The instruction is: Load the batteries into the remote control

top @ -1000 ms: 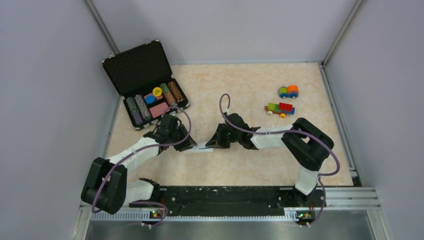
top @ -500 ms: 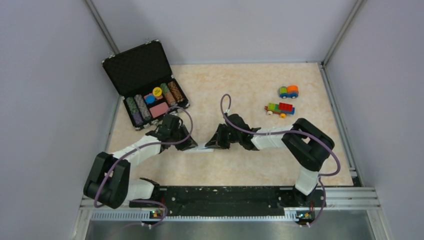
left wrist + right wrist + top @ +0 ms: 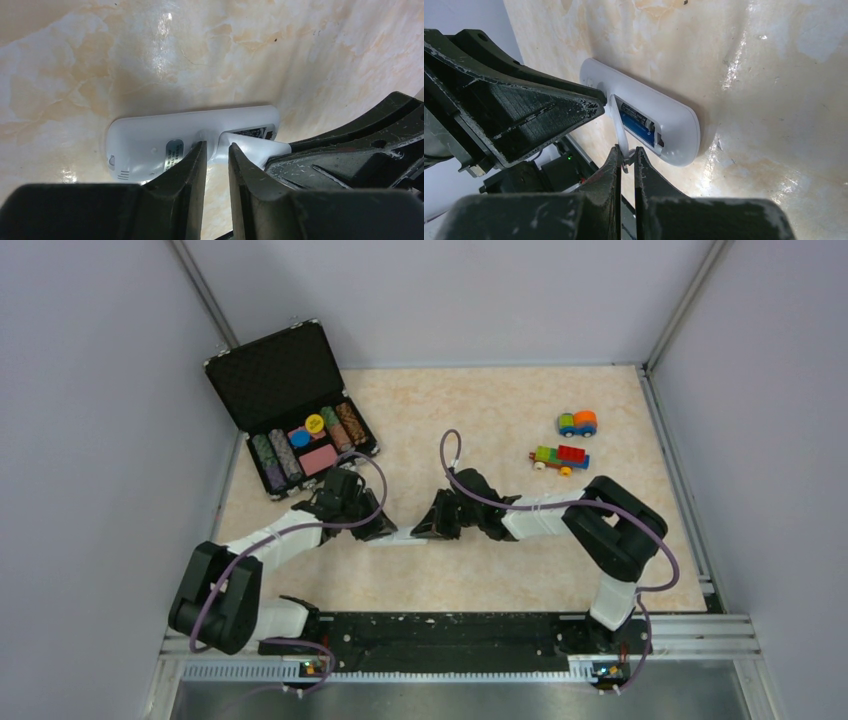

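Between the two end effectors lies the remote control (image 3: 674, 122), back side up on the desk (image 3: 774, 75), its compartment open and both batteries (image 3: 636, 116) seemingly seated inside already. The right end effector (image 3: 626, 161) is clamped on the thin white battery cover (image 3: 616, 125), holding it tilted up off the compartment, probably to swing it shut. The left end effector (image 3: 216, 160), fingers narrowly apart, bears on the remote's middle just beside the cover's root, likely to steady it; whether it pinches anything I cannot tell. Its tips crowd the cover's path. Well beyond the left end effector sits an open chip case (image 3: 300, 410); far beyond the right one are two toy cars (image 3: 560, 457), neither in the way.
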You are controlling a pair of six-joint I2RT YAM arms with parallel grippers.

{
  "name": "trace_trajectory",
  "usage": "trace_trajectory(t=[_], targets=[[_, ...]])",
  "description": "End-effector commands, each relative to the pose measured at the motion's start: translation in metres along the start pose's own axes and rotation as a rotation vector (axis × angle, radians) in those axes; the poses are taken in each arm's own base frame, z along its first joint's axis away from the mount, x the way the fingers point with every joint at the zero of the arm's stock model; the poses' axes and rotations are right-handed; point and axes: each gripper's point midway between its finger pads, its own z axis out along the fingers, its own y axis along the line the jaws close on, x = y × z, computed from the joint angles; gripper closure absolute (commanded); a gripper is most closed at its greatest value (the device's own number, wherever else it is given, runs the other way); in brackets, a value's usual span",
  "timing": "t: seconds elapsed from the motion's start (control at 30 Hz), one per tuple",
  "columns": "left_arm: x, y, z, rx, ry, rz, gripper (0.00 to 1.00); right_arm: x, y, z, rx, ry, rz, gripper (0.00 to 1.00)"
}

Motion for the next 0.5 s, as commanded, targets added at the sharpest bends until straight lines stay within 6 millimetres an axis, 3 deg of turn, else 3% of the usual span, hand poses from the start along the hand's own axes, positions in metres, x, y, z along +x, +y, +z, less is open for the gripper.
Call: trace_trajectory(t=[0.0,0.47], targets=[[0.008,0.012,0.005,-0.036,0.038,0.013,0.71,0.011,-0.017,0.005,0.061,0.041,-0.024,1.0],[0.018,0.024,0.009,-0.089,0.107,0.028,0.68,0.011,-0.028,0.012,0.132,0.072,-0.029,1.0]])
